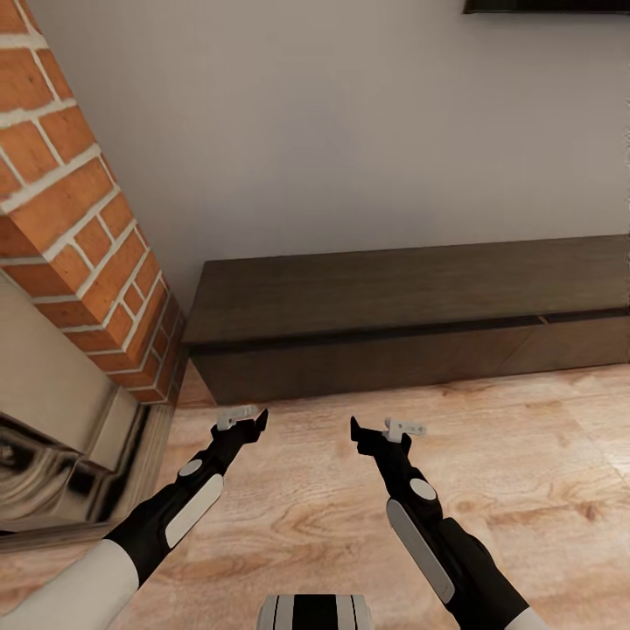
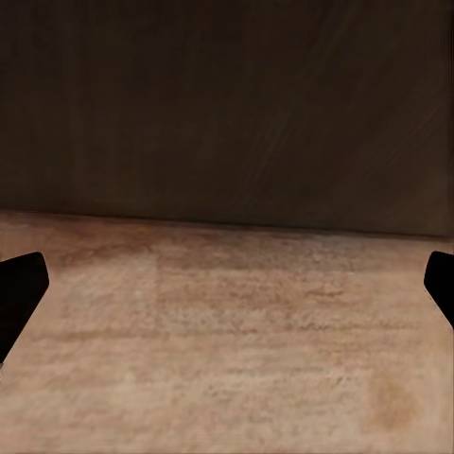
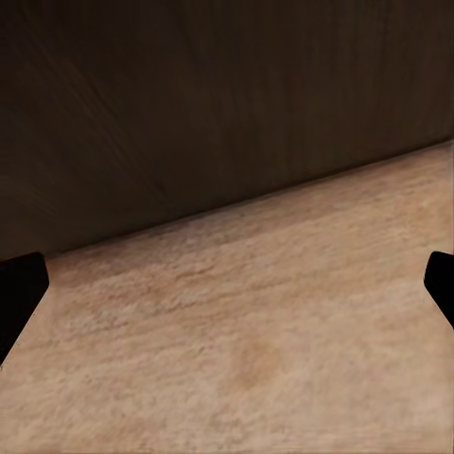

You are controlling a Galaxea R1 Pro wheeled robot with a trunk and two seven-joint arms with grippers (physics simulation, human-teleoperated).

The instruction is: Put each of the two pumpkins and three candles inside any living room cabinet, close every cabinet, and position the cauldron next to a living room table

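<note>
Cabinet (image 1: 411,324) ahead of both open, empty fingers (image 2: 21,288)

Pale wood-plank floor (image 1: 367,525), with the long dark-brown cabinet (image 1: 394,324) directly on it beside a brick fireplace (image 1: 79,245).

Both arms are held forward and low in the head view, forearms black with white panels, converging slightly toward the centre. The left gripper (image 1: 249,424) is carried at the end of the left forearm, the right gripper (image 1: 372,433) level with it and well apart from it; nothing is held in either. In each wrist view the two dark fingertips (image 2: 19,288) (image 3: 19,288) are seen at opposite edges of the frame, so both pairs of jaws are spread wide with nothing between them.
</note>
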